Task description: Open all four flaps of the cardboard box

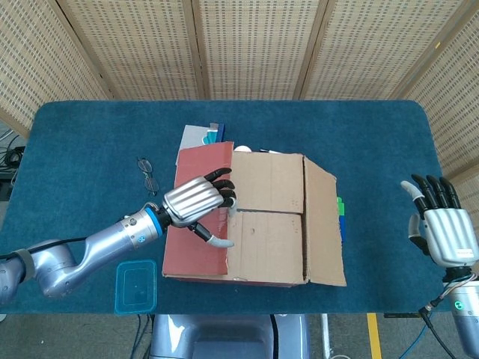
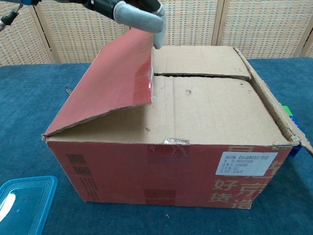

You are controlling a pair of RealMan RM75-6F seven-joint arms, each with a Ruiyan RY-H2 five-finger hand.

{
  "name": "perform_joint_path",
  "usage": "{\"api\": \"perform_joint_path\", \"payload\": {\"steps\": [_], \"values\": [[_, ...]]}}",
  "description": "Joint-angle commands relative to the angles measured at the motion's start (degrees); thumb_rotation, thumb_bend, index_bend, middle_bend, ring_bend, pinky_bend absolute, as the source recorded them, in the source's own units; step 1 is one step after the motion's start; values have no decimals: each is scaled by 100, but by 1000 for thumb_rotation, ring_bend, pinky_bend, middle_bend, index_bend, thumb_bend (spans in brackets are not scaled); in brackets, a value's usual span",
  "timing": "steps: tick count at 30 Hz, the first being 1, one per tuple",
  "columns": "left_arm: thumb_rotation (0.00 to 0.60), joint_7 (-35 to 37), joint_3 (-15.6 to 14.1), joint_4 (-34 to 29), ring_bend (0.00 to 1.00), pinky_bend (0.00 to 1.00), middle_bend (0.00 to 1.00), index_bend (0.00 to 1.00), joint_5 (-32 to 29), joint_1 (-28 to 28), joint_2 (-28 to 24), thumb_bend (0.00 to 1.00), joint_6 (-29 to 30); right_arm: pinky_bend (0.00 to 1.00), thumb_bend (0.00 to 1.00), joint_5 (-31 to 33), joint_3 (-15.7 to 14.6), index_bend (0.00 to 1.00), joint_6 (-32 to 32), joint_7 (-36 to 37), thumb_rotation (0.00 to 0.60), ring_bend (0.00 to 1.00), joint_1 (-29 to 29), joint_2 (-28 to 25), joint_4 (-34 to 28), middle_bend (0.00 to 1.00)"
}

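Observation:
The cardboard box [image 1: 269, 224] [image 2: 195, 161] stands mid-table. Its red left flap [image 1: 196, 258] [image 2: 112, 78] is raised at its free edge and tilts up. My left hand [image 1: 196, 202] [image 2: 134, 10] grips that edge, fingers curled over it. Two brown inner flaps [image 1: 268, 185] [image 2: 210, 103] lie flat and closed, meeting at a seam. The right flap [image 1: 323, 224] [image 2: 274, 105] slopes outward, partly lifted. My right hand [image 1: 440, 224] hovers near the table's right edge, away from the box, fingers spread and empty.
Glasses [image 1: 148, 174] lie left of the box. A blue plastic lid [image 1: 136, 286] [image 2: 22, 203] sits at the front left. Flat items [image 1: 202, 136] lie behind the box, and green and blue blocks [image 1: 340, 215] [image 2: 289, 113] lie against its right side.

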State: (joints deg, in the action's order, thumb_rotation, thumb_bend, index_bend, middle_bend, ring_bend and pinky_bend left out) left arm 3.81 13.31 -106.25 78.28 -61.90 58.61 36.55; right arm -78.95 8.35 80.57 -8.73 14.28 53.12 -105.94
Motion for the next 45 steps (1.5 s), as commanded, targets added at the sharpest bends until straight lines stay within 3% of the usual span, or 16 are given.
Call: {"api": "perform_joint_path", "payload": {"steps": [1,27,45], "values": [[121,73,47,-152,192,6,367,427,115,114,-227,75,164,0,775,-5,16,134,-8,-2,600,0,10,-5,-6,89],[120,854,-228,-623,202,7,377,426,1058,1115,-1912,72,968,0,775,-32,96,132,-68,-58,600,0,14,-74,-140,88],[115,857,-457,-421,202,13,377,430,879,1825,-2649,78,1281,0,775,-19,128,126,-145,-110,600,0,59,-93,-232,88]]}}
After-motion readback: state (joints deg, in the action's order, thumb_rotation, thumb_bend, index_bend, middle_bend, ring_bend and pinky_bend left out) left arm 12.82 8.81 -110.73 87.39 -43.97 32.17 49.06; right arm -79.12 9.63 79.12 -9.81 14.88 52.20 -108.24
